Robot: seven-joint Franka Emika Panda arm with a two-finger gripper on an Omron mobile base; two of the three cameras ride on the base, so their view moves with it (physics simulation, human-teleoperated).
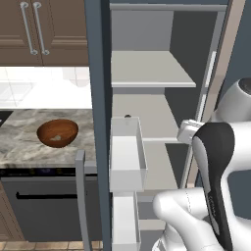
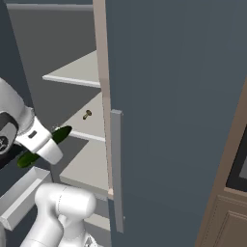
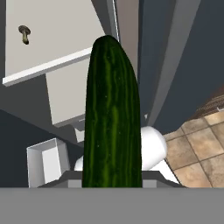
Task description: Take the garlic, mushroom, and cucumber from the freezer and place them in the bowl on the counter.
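Cucumber [image 3: 113, 118] is sitting clamped between the gripper [image 3: 112, 181] fingers, pointing toward twelve o'clock in the hand view. Mushroom [image 3: 24, 33] is lying on a freezer [image 1: 100, 98] shelf at ten o'clock, and the bowl [image 1: 58, 133] is resting on the counter [image 1: 22, 132].

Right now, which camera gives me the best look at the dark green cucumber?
The hand view: the dark green cucumber runs up its middle, held in the gripper. The right base view shows both ends past the wrist; the left base view hides it.

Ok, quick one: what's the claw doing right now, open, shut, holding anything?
Claw: closed on the cucumber, holding it just outside the freezer shelves.
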